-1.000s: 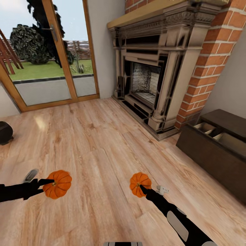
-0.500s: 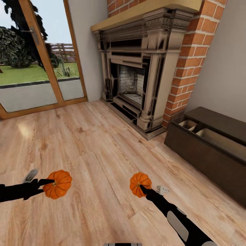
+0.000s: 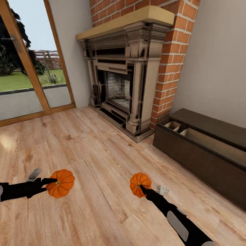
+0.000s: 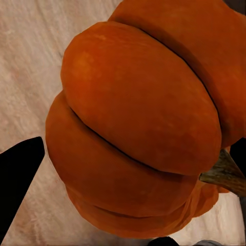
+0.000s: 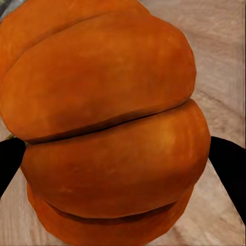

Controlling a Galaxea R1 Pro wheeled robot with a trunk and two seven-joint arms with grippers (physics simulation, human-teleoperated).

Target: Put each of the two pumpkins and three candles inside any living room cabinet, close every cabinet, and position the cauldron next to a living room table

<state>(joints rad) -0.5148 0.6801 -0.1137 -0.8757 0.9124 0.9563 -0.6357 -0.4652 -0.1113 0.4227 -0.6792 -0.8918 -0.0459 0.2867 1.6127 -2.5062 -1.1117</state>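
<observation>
Orange pumpkins sit in both hands above the wood floor (image 3: pixel 102 153): the left hand (image 3: pixel 51 181) is closed around the larger pumpkin (image 3: pixel 61 183) at near left, the right hand (image 3: pixel 141 189) clamps the smaller pumpkin (image 3: pixel 139 183) nearer the middle. Farther right, the dark cabinet (image 3: pixel 191 153) stands with its drawer pulled out, beside the brick fireplace (image 3: pixel 126 78).

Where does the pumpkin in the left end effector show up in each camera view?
Head view: the left pumpkin sits low on the picture's left, at the tip of the left end effector, above the wood floor.
Left wrist view: it is close up, between dark fingers.
Right wrist view: that one is a different pumpkin.
Shared landmark: the wood floor.
</observation>
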